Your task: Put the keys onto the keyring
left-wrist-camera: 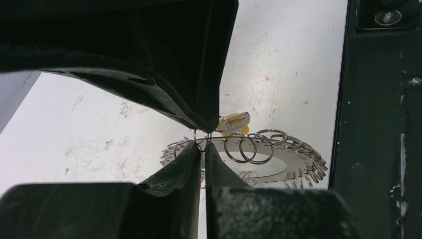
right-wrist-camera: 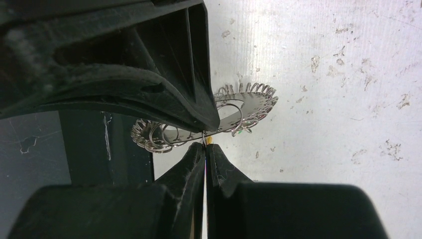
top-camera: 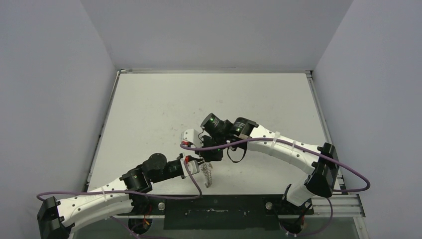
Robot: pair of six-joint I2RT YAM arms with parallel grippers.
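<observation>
The keyring hangs tilted between the two grippers near the table's front edge. In the left wrist view its disc shows with wire loops all round. My left gripper is shut on one of these loops. My right gripper meets it tip to tip and is shut on a wire loop, with the yellow-headed key just beyond; a sliver of yellow shows at its tips. The keyring lies behind the left gripper's fingers. A green speck, probably the green key, sits at the ring's rim.
The scuffed white table stretches behind the grippers, with grey walls on three sides. A black mounting strip runs along the near edge and also shows in the left wrist view. Purple cables loop over both arms.
</observation>
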